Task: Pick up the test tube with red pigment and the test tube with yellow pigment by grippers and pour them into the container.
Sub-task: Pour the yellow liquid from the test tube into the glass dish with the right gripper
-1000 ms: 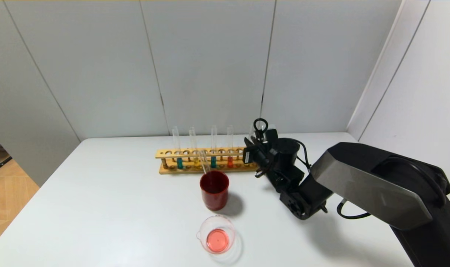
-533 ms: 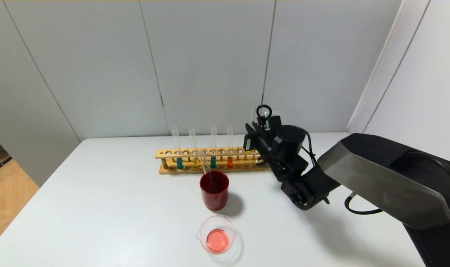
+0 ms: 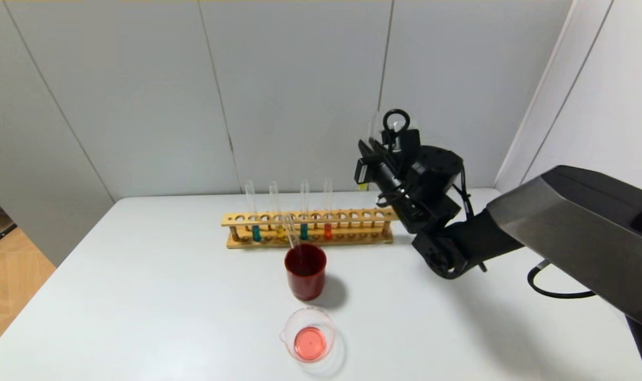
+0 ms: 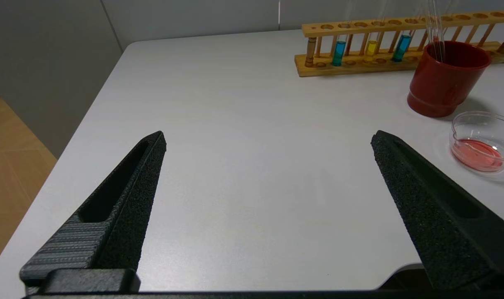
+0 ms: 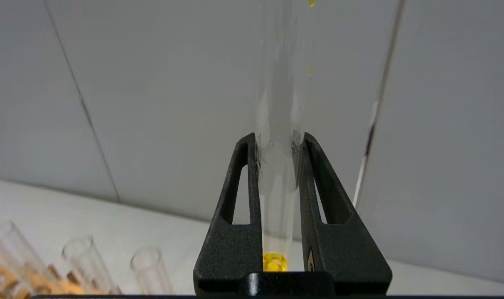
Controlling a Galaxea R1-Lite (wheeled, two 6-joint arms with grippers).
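Right gripper (image 5: 280,141) is hanging in the air above the right end of the rack (image 3: 307,228), its fingers (image 5: 318,187) pinching the yellow tube (image 5: 279,166) upright, a little yellow liquid sitting at the tube's bottom. Left gripper (image 4: 268,139) is idling high over the table's (image 3: 141,296) near left part, fingers spread wide apart.

On the table, the rack is standing along the far side, holding two teal tubes (image 3: 255,222), another tube with yellow liquid between them, and the red tube (image 3: 327,221) to their right. A red cup (image 3: 305,271) is standing just in front of the rack, a clear tube leaning in it. Nearer the robot, the beaker (image 3: 310,334) is sitting apart from the cup, holding a shallow pool of pink-red liquid.
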